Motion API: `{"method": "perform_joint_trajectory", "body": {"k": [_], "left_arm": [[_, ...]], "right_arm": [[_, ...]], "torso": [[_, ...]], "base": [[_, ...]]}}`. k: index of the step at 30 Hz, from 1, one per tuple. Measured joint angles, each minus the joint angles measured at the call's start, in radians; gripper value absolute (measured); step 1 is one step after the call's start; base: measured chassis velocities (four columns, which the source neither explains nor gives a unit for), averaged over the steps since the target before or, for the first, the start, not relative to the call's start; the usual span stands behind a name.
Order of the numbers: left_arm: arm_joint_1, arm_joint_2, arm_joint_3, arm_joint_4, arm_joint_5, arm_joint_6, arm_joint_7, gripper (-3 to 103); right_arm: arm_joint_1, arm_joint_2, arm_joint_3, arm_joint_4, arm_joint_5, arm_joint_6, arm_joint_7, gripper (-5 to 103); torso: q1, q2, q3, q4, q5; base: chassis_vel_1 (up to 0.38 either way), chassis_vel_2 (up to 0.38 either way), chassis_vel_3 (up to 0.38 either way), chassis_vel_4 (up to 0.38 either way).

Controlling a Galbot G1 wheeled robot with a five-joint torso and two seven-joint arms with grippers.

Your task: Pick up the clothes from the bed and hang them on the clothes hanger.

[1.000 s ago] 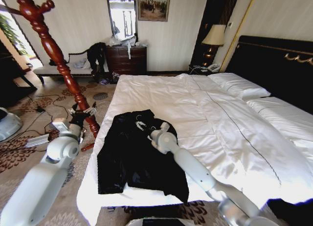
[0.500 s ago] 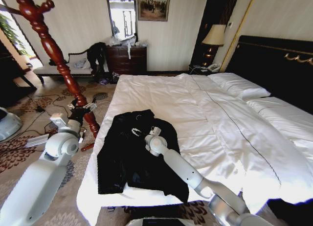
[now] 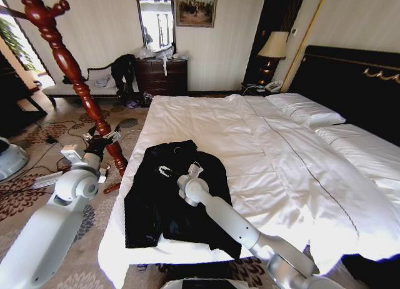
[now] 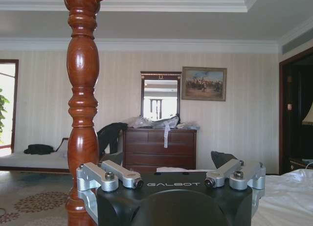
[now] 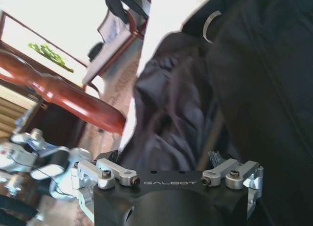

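At the far left the tall coat stand of glossy reddish-brown turned wood point(image 3: 69, 67) rises from the patterned carpet, one pole with its short pegs at the top. Just near of its base hovers the left gripper point(image 3: 100, 139), off the bed's left edge; whether its fingers are spread or pressed together I cannot tell. A swing of that arm could knock the pole, since the two stand so close, and a tipped stand would leave nowhere to hang anything.

Right of it, on the near left corner of the very wide white-sheeted bed point(image 3: 294, 170), lies the one long black coat-like garment point(image 3: 162, 201), spread flat with a sleeve trailing toward the near edge and a small curved metal hanger hook near its collar. The right gripper point(image 3: 165, 171) hangs over the collar end, close to the cloth; its fingers look spread and hold nothing, and in the right wrist view the dark lining point(image 5: 171, 113) lies just ahead of them.

The likely failures, as I judge them:
- The fingers may pinch only the slippery lining, so the coat slides out when lifted.
- They may catch sheet along with cloth and drag the bedding.
- A grip away from the collar would leave the long body dangling and hard to loop over a peg.

Count: one coat, one stand, one bed, two grippers.
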Motion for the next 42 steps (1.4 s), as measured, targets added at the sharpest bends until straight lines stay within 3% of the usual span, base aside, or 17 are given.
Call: {"method": "perform_joint_trajectory", "body": {"k": [7, 15, 26, 31, 38, 42], "left_arm": [[0.015, 0.000, -0.015, -0.007, 0.001, 0.004, 0.000, 100], [0.023, -0.002, -0.026, -0.012, 0.001, 0.009, -0.004, 100], [0.045, -0.001, -0.039, -0.023, 0.002, 0.019, -0.009, 100], [0.071, -0.003, -0.044, -0.026, 0.008, 0.031, -0.016, 100], [0.174, -0.027, -0.051, -0.038, 0.024, 0.108, -0.078, 100], [0.239, -0.042, -0.054, -0.047, 0.001, 0.145, -0.105, 100]], "right_arm": [[0.071, 0.060, 0.001, -0.180, -0.057, 0.007, -0.015, 100], [0.106, 0.084, 0.025, -0.264, -0.059, 0.009, -0.029, 100], [0.177, 0.191, 0.098, -0.419, -0.080, 0.027, -0.138, 100], [0.195, 0.206, 0.131, -0.485, -0.113, 0.030, -0.185, 100], [0.233, 0.222, 0.207, -0.559, -0.152, 0.037, -0.243, 100], [0.217, 0.202, 0.207, -0.515, -0.161, 0.044, -0.257, 100]], "torso": [[0.000, 0.000, 0.000, 0.0002, 0.0000], [0.000, 0.000, 0.000, -0.0001, 0.0000], [0.000, 0.000, 0.000, 0.0002, 0.0000], [0.000, 0.000, 0.000, 0.0000, 0.0001], [0.000, 0.000, 0.000, 0.0002, 0.0000], [0.000, 0.000, 0.000, 0.0006, 0.0001]], "base": [[0.000, 0.000, 0.000, 0.000], [0.000, 0.000, 0.000, 0.000], [0.000, 0.000, 0.000, 0.000], [0.000, 0.000, 0.000, 0.000], [0.000, 0.000, 0.000, 0.000], [0.000, 0.000, 0.000, 0.000]]}}
